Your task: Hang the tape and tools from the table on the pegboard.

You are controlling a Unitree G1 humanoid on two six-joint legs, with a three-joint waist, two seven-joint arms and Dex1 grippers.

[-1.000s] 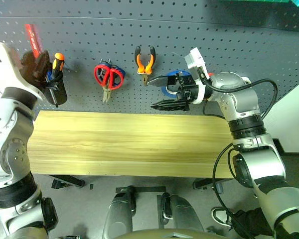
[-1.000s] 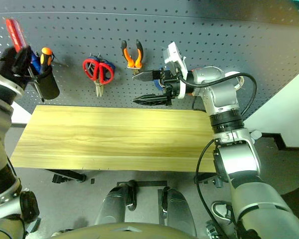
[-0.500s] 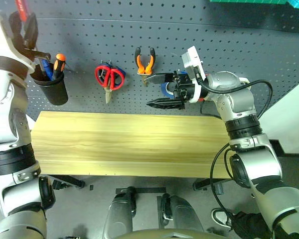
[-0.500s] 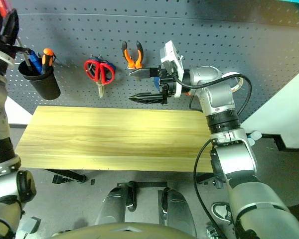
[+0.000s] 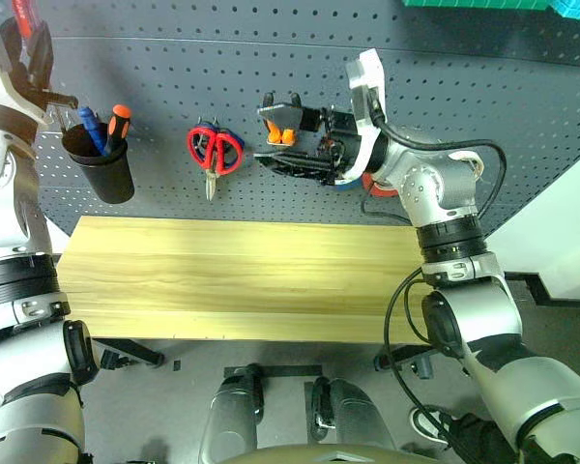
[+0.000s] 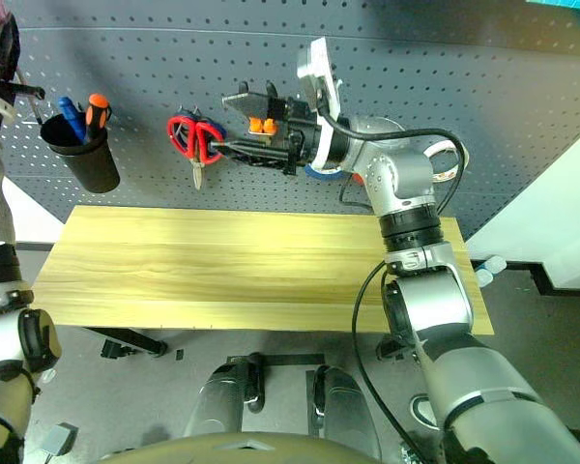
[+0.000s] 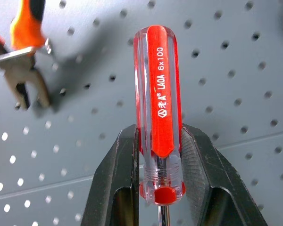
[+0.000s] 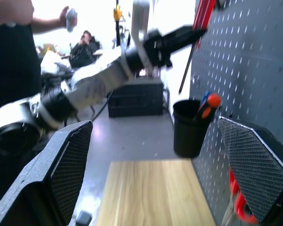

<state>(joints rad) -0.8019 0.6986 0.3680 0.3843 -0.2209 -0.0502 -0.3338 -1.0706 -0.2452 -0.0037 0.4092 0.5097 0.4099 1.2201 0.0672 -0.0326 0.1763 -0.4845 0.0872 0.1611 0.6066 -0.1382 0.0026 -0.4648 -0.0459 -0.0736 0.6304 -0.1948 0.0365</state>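
Dark grey pegboard [image 5: 483, 87] fills the back of the scene, dotted with rows of small holes, and below it runs the light wooden table [image 5: 242, 280], its top bare. On the board hang the red-handled scissors [image 5: 213, 151], blades pointing down, and just beside them towards the robot's right the orange-and-black pliers [image 5: 282, 114], also nose down. A black cup [image 5: 101, 172] is fixed to the board near the robot's left side, with a blue-handled tool and an orange-capped one standing in it. The left gripper [image 7: 161, 155] is raised high at the board, above that cup, and its two black fingers [image 7: 118, 165] are clamped narrowly on the red-handled screwdriver [image 7: 158, 94] (the clear handle with a red core reads LAOA 6x100), gripping it low on the handle where the steel shaft begins, the handle's end pointing away from the wrist and close to the board's face. The right gripper [image 5: 280, 135] reaches across the board, its fingers spread wide and holding nothing, one above and one below the hanging pliers' handles as seen from the head. Behind the right wrist a blue roll [image 6: 316, 172] and a red-orange roll [image 5: 377, 186] show partly on the board. In the right wrist view a person's arm [image 8: 19, 14] appears beyond the table's far end.
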